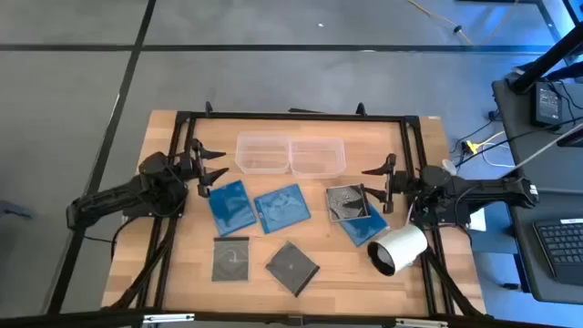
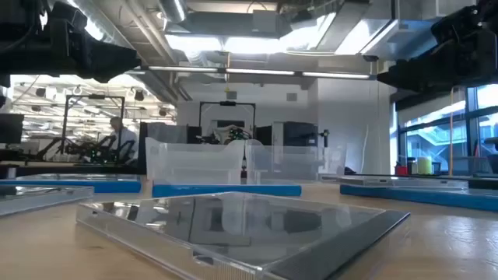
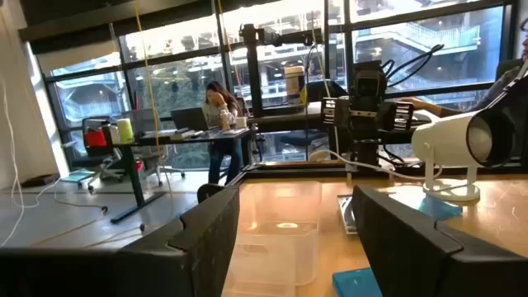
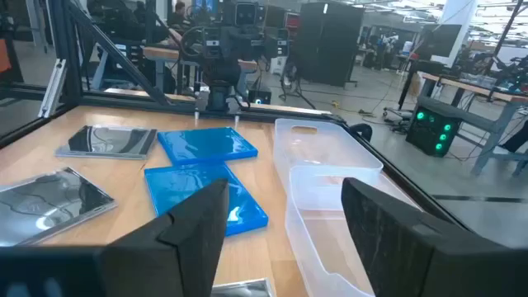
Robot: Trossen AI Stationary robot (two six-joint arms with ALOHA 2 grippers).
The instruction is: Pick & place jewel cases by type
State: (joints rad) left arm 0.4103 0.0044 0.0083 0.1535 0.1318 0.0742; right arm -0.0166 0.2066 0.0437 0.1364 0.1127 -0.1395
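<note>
Thin, slick, brittle-looking blue jewel cases (image 1: 230,206): best pinched at an edge. Left gripper (image 1: 211,170), right gripper (image 1: 375,182) both open, empty.

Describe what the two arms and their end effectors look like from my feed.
Both arms are dark, near-black jointed links. The left end effector and right end effector each carry two black angular fingers with stepped inner faces, seen in the wrist views. Black cabling trails along the arms. No markings are legible.
</note>
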